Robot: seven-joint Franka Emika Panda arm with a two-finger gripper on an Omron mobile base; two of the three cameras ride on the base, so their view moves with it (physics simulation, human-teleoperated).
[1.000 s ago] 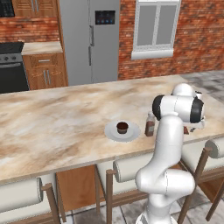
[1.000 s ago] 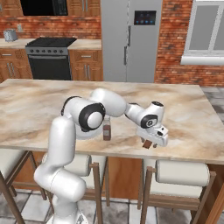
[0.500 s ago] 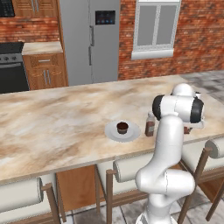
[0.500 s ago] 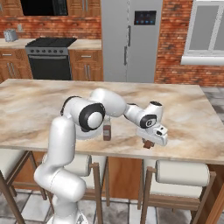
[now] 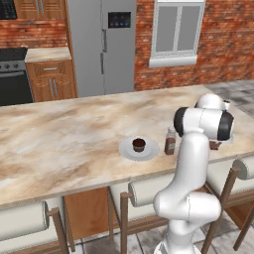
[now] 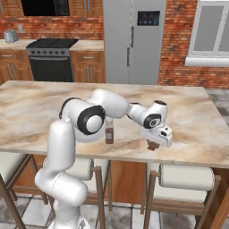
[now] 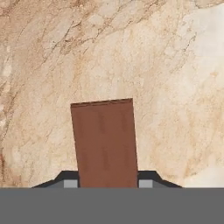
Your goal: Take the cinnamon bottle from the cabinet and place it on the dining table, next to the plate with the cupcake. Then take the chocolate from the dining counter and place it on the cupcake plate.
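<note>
In the hand view, the gripper's [image 7: 106, 183] jaws are clenched on the flat dark-brown rectangular chocolate bar [image 7: 105, 142], its long axis running up the frame over the beige veined marble bench [image 7: 166, 65]; the white cupcake plate [image 5: 126, 148] lies slightly right of centre in the left base view.

Room layout, referenced from the end effector at the near edge of a long marble-topped island — a red brick wall [image 6: 179, 49] closes the far side. Straight beyond the end effector stands a stainless refrigerator [image 6: 132, 42] with a dark door panel. Far to its left: a black range [image 6: 49, 60], wooden base cabinets [image 6: 88, 67], a microwave [image 6: 44, 6] above. Far to its right: a white-framed window [image 6: 212, 38]. Below and near it — cushioned stools [image 6: 185, 179] with wooden legs on a grey tiled floor [image 6: 27, 212].
</note>
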